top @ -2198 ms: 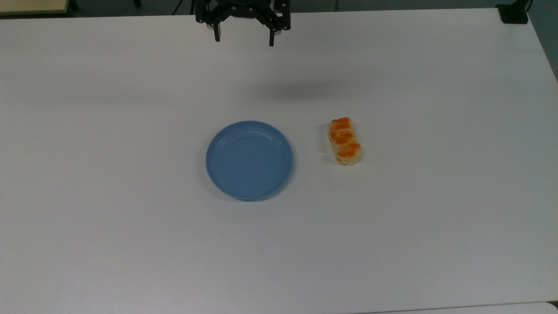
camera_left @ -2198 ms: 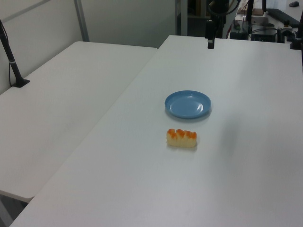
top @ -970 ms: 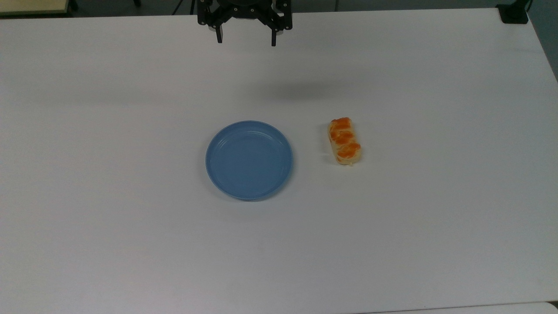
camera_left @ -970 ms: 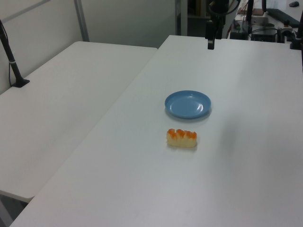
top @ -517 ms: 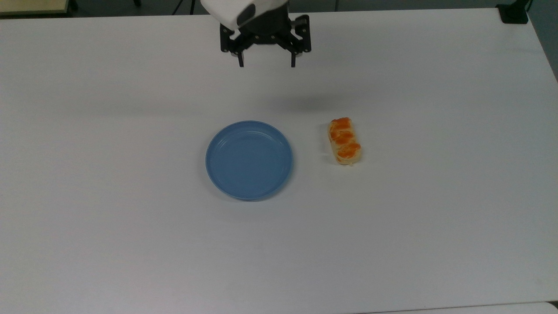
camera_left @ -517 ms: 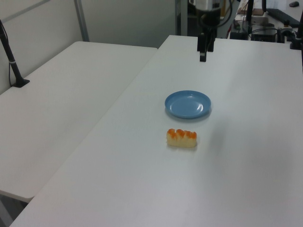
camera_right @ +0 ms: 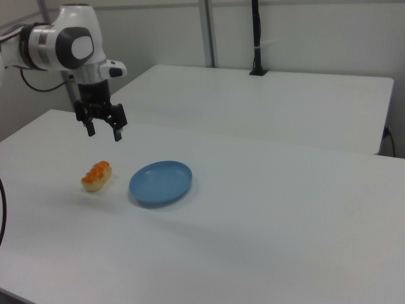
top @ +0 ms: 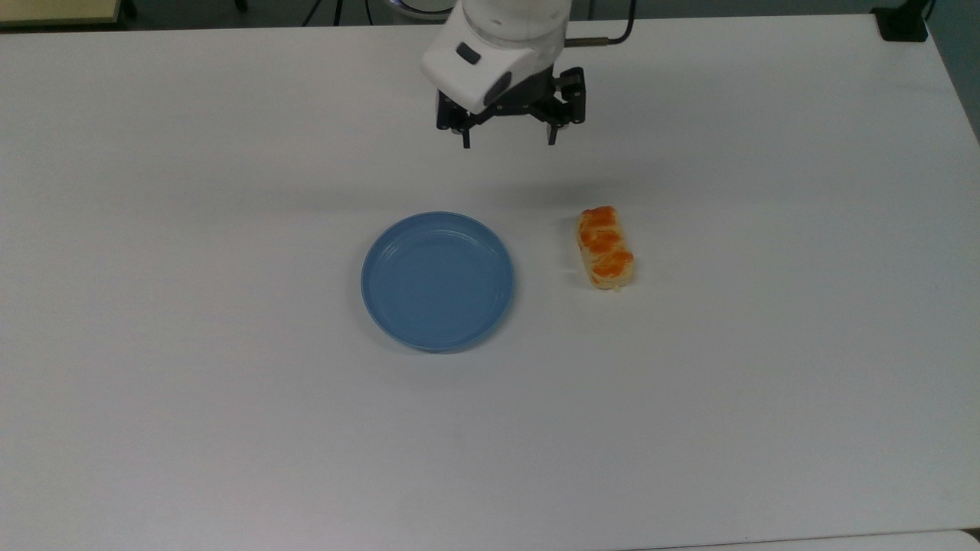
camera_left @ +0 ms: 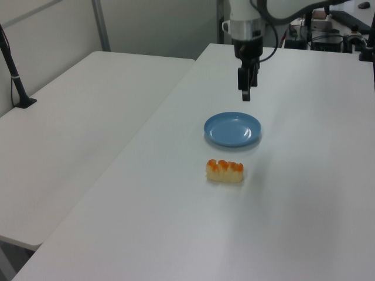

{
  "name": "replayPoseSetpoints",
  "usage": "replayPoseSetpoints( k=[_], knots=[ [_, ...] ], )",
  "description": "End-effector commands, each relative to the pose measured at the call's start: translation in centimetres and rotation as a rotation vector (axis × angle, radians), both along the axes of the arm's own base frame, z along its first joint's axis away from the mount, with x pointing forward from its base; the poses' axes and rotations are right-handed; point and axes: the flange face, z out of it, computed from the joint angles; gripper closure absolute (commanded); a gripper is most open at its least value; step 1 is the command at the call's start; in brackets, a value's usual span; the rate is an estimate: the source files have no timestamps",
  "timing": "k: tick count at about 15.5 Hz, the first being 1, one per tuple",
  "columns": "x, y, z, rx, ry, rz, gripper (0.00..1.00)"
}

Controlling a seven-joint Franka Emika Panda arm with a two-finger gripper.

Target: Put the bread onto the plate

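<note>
— White surface [top: 230, 428] all round, with a second white table [camera_left: 76, 117] butted against it at the left view's left. Where is the bread?

— The bread [top: 605, 247] lies flat on the surface near its middle, just off centre toward the top view's right edge. Its long side runs toward the surface's far and near edges in the top view, and three glossy orange bumps show on its pale-yellow top.

— And the plate?

— The plate [top: 437, 281], round and light blue with faint rings, sits on the surface beside the bread, toward the top view's left. The two are near each other but apart, with a strip of bare surface between them. Nothing lies on the plate.

— What about the gripper?

— The gripper [top: 509, 141] hangs in the air above the surface, toward its far edge in the top view, roughly over the gap between plate and bread but farther back. Its two black fingers [camera_right: 117, 134] point down and stand spread wide, with nothing between them. It touches neither the bread nor the plate. In the right view the gripper [camera_right: 103, 132] hangs higher than the bread [camera_right: 96, 177] and slightly to the right view's right of it.

— Anything else around?

— A black post [camera_right: 256, 38] stands on the far table in the right view, and a black mount [top: 902, 24] sits at the surface's far corner on the top view's right.
</note>
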Motion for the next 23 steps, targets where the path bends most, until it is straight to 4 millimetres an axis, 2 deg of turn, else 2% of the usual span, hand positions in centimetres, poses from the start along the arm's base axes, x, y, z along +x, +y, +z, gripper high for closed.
replayPoseSetpoints(
  k=[1,4,6,8,12,15,18,21,23],
  knots=[
    [1.0,2.7,-3.3,0.012,-0.024,-0.003,0.00],
    [2.0,6.7,-8.0,0.010,-0.043,-0.009,0.00],
    [2.0,8.8,-9.6,0.010,-0.063,-0.048,0.00],
    [2.1,9.6,-11.2,0.002,-0.060,-0.069,0.00],
    [1.6,12.9,-14.9,-0.011,-0.056,-0.030,0.00],
    [1.3,13.8,-17.2,-0.063,-0.049,-0.036,0.00],
    [1.1,14.1,-18.6,-0.072,-0.040,-0.029,0.01],
    [1.4,14.5,-19.5,-0.060,-0.067,-0.026,0.55],
    [1.5,14.5,-19.6,-0.060,-0.069,-0.026,0.74]
  ],
)
